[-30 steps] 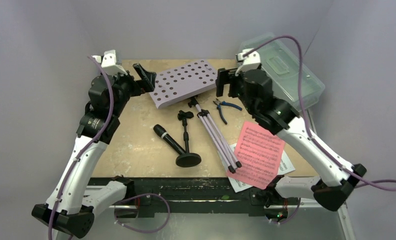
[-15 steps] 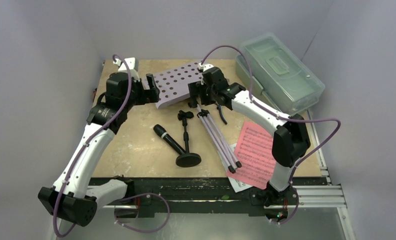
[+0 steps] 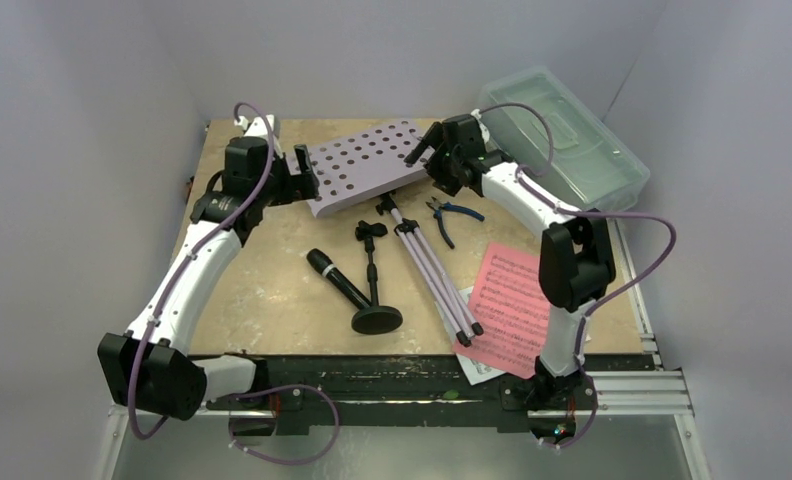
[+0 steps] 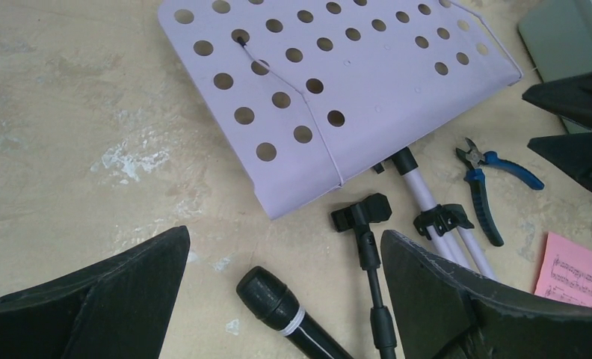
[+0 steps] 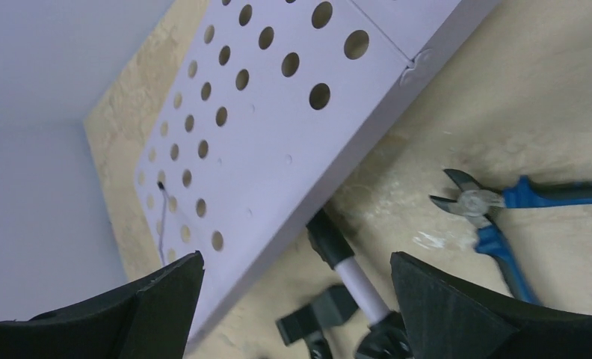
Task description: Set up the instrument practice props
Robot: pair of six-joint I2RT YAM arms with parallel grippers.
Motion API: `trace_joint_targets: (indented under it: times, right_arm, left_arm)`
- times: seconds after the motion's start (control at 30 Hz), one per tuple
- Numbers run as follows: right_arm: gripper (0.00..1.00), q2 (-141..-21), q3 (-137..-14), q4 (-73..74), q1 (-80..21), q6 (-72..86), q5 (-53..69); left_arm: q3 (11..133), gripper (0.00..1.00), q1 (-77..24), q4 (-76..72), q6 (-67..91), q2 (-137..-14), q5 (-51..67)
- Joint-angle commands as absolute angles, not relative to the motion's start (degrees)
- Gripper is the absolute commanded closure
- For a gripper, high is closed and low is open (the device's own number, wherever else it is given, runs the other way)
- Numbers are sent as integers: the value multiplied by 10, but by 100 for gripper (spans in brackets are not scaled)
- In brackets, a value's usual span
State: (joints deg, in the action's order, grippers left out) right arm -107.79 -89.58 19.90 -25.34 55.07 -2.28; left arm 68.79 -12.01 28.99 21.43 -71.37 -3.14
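Against a second ago, the right arm is found folded in. Its elbow, then flung out to the right below the clear lidded plastic box [image 3: 562,140], is now drawn up beside the pink music sheet [image 3: 517,300]. The right gripper [image 3: 422,157] hung half a second ago over the near right corner of the hole-punched tray [image 3: 367,165] of the lavender tripod music stand [image 3: 427,268]; it is now set at that same corner. The left gripper [image 3: 304,178] is kept at the tray's left end as before, with its forearm lowered somewhat. No prop is found shifted. The music stand lies flat on the beige wooden tabletop [image 3: 252,280], tray toward the back and folded legs pointing to the near edge. The black microphone [image 3: 337,282] lies left of the short black round-based mic stand [image 3: 376,320], which is also laid down. The pink sheet rests over a white music sheet [image 3: 575,328] at the near right. Blue-handled pliers [image 3: 450,215] lie between tray and pink sheet. Both pairs of jaws are spread wide and nothing is held. In the left wrist view the tray's near corner is seen ahead of the fingers [image 4: 91,299] and apart from them; the microphone's head lies in the gap, and the mic stand's clip sits just beside the right-hand finger. In the right wrist view the tray's edge runs diagonally across the gap, with the stand's neck tube below it between the fingers [image 5: 465,307]. No contact is seen.
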Motion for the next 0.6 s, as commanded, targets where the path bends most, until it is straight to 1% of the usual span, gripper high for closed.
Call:
trace_joint_targets:
  times: [0.0,0.13,0.2,0.23,0.37,0.53,0.57]
  right_arm:
    - [1,-1115,-949,163,-262,706,-43]
    - [1,-1152,-965,156,-263,775,-60]
    - [3,-1168,-970,160,-264,798,-69]
    - [7,-1173,-968,155,-264,809,-75]
    - [24,-1193,-951,124,-265,845,-82]
    - [38,-1230,-968,111,-265,861,-74]
    - [42,-1237,-971,106,-265,865,-68]
  left_arm:
    - [691,0,-118,241,186,-714,-34]
    - [634,0,-118,195,164,-695,-60]
    - [625,3,-117,193,164,-694,-57]
    - [621,5,-117,191,163,-693,-49]
    - [608,7,-117,179,164,-683,-23]
    - [606,9,-117,176,168,-682,-7]
    - [605,9,-117,174,169,-681,-3]
